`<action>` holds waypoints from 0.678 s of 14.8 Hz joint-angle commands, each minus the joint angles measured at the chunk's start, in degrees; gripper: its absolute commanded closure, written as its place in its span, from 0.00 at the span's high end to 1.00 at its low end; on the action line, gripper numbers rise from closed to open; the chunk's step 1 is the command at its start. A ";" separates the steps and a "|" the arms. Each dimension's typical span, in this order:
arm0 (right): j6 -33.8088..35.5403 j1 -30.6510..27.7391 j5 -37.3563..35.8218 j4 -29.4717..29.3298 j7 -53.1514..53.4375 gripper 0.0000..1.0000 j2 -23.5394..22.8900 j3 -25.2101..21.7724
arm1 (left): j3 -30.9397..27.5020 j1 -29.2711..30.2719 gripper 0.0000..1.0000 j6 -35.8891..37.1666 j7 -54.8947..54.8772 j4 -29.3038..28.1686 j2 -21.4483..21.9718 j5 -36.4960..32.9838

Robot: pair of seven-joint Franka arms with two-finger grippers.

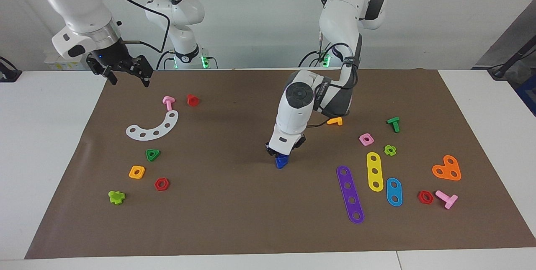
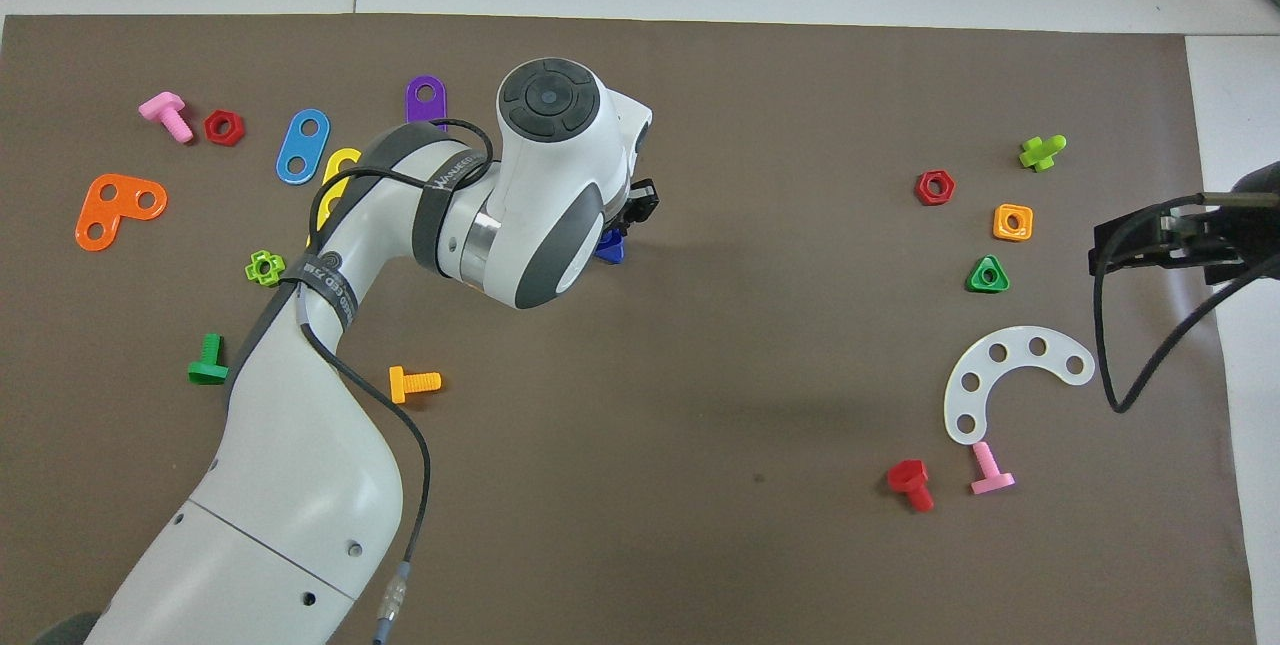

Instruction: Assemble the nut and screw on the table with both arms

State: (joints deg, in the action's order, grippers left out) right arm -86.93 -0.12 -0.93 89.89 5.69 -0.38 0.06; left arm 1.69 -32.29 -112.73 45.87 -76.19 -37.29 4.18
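The blue screw (image 1: 282,161) with its triangular head sits at the middle of the brown mat (image 1: 234,219), touching or just above it. My left gripper (image 1: 283,157) points straight down and is shut on the screw; in the overhead view the arm's wrist covers most of the screw (image 2: 609,247). My right gripper (image 1: 130,80) hangs open and holds nothing, over the mat's edge at the right arm's end, and reaches in from the side of the overhead view (image 2: 1150,240). The nut is hidden.
At the right arm's end lie a pink screw (image 1: 168,102), a red screw (image 1: 192,100), a white curved strip (image 1: 153,127), a green triangular nut (image 1: 153,155) and an orange-yellow square nut (image 1: 137,172). At the left arm's end lie an orange screw (image 1: 335,121), a pink nut (image 1: 366,139) and purple (image 1: 350,194), yellow (image 1: 374,171) and blue strips (image 1: 394,191).
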 commanded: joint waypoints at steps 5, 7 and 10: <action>-1.40 -0.32 0.93 1.87 -0.24 1.00 1.53 0.29 | -0.90 -0.84 0.20 0.14 0.45 1.31 -0.85 -0.58; -1.40 -0.32 0.93 1.87 -0.24 1.00 1.53 0.29 | -0.90 -0.84 0.20 -1.17 0.45 0.60 -0.94 -1.01; -1.40 -0.32 0.93 1.87 -0.24 1.00 1.53 0.29 | -0.99 -0.84 0.20 -2.93 0.45 -0.81 -0.85 -1.46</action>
State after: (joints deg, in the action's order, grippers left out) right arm -86.93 -0.12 -0.93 89.89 5.69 -0.38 0.06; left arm 1.52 -32.31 -113.96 45.87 -76.40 -37.90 3.70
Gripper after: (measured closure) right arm 0.000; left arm 0.537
